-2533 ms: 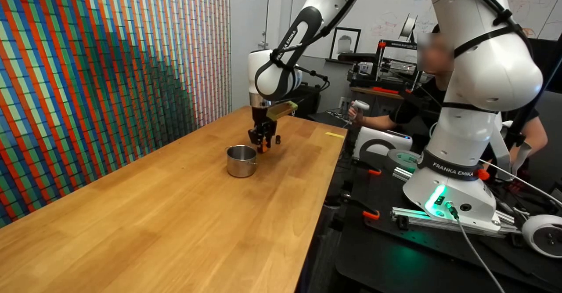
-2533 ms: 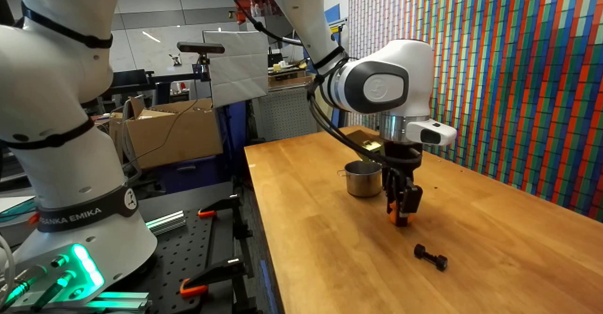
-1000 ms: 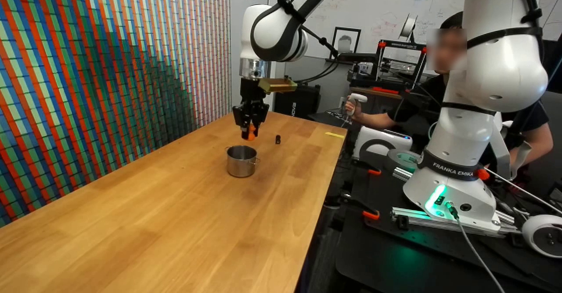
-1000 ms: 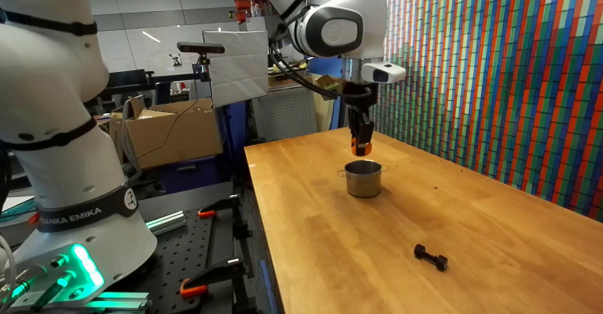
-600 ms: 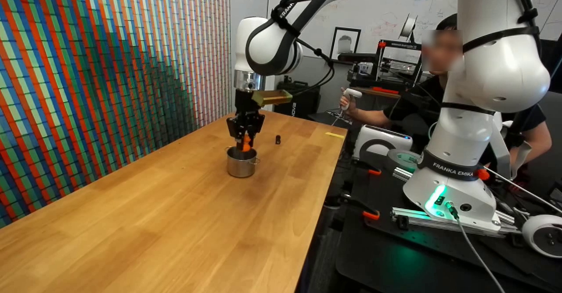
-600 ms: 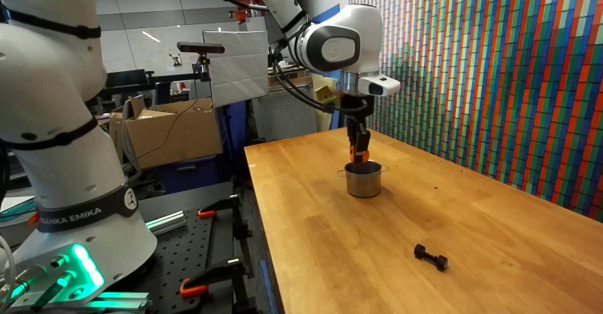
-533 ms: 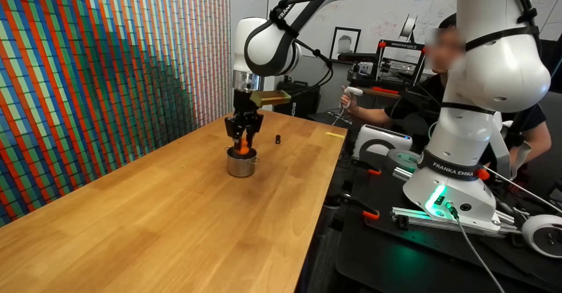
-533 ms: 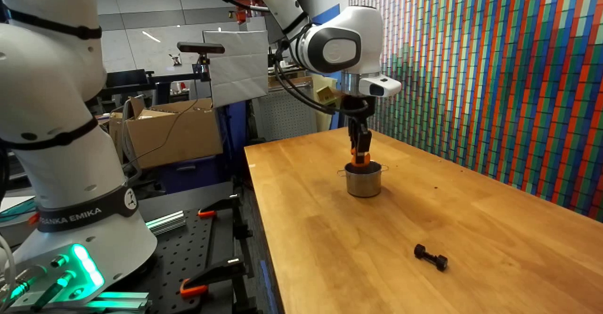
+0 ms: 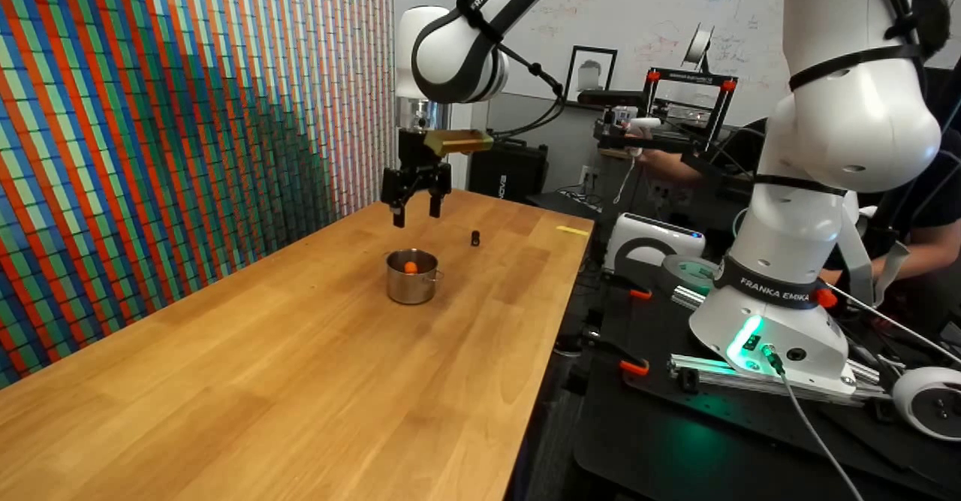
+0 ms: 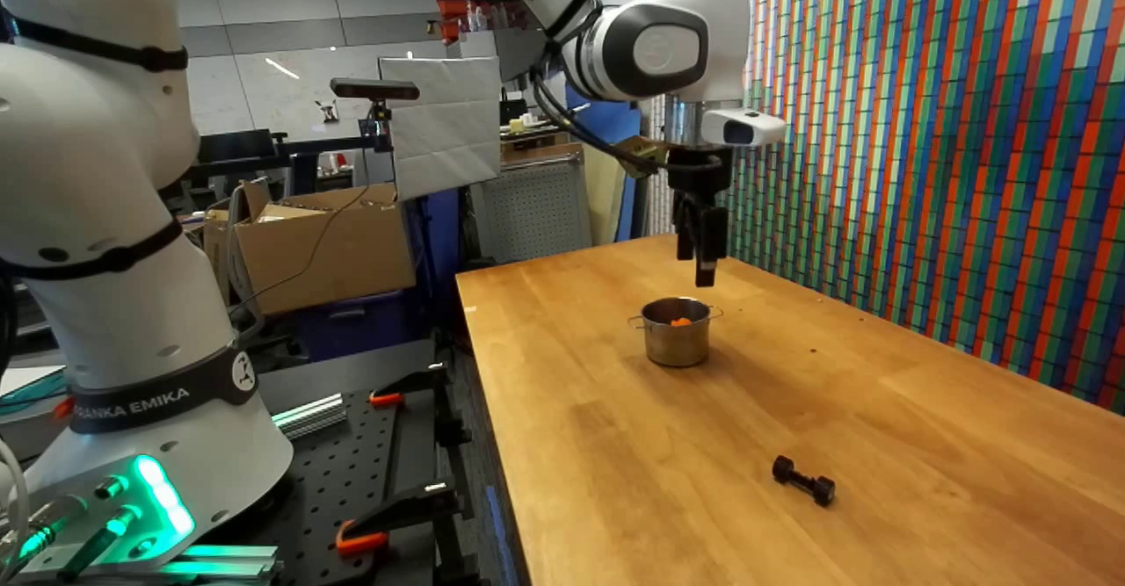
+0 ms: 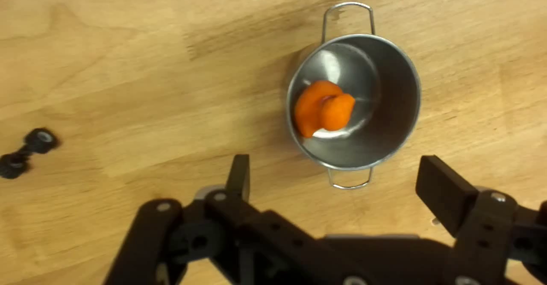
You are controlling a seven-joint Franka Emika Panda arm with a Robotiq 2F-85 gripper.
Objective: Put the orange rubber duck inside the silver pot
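Multicoloured striped wall (image 9: 188, 110) beside wooden table (image 9: 300, 381); whiteboard (image 9: 676, 1) beyond, faintly scribbled.

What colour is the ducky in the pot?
The duck is bright orange; the wrist view shows it best.

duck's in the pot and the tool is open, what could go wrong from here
If the open tool dips, it might snag the wire handle jutting toward it in the wrist view and drag the silver pot, with the orange rubber duck inside. A low swing could also knock the black dumbbell-shaped piece.
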